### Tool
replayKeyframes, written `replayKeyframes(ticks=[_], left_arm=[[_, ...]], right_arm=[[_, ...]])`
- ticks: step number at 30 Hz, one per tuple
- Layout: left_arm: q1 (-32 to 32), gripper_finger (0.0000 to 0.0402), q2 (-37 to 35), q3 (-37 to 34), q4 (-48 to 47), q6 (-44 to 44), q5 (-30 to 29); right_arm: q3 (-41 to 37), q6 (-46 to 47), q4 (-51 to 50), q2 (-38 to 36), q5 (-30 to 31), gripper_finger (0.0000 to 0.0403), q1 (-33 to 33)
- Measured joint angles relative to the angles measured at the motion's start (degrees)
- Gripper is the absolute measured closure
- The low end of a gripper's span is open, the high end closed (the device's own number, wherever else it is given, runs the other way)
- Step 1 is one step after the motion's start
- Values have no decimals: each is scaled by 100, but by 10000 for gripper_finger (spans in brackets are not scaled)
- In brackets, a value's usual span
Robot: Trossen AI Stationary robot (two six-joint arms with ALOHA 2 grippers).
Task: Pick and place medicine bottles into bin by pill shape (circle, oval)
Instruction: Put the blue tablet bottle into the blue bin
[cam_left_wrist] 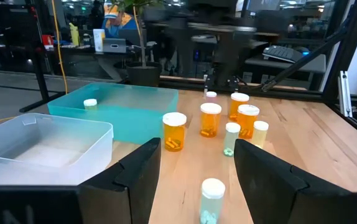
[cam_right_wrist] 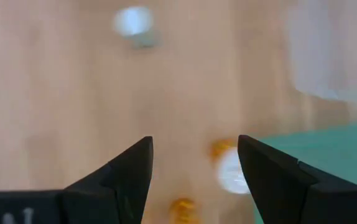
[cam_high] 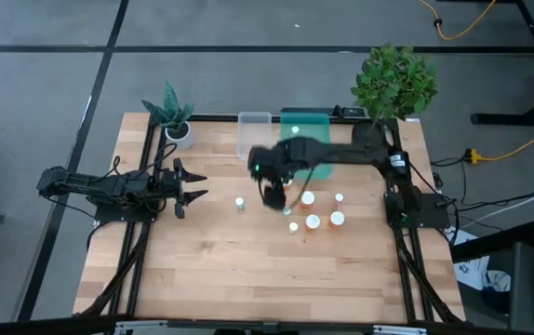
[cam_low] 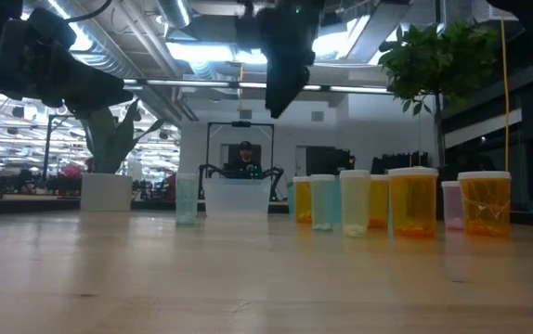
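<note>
Orange bottles [cam_high: 308, 198] are standing right of centre, beside the right gripper [cam_high: 273, 194], its fingers spreading wide and empty. Left gripper [cam_high: 188, 187] is waiting at left, fingers also spreading wide.

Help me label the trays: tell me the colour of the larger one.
Translucent teal-green tray, clearest in the left wrist view.

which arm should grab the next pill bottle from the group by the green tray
Right, probably. The right gripper hangs open just above the bottle group beside the green tray, with an orange bottle showing between its fingers. The left gripper waits open at the table's left side, nearer only the lone bottle.
</note>
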Motion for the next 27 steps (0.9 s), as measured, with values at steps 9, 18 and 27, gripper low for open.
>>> replayKeyframes(ticks=[9, 18, 27], left_arm=[[-2, 206, 0, 0, 0, 0, 0], [0, 206, 0, 0, 0, 0, 0], [-2, 206, 0, 0, 1, 0, 0]], right_arm=[[-2, -521, -10, 0, -7, 166, 581], [-2, -502, 11, -1, -5, 166, 601], [-2, -522, 177, -1, -5, 166, 605]])
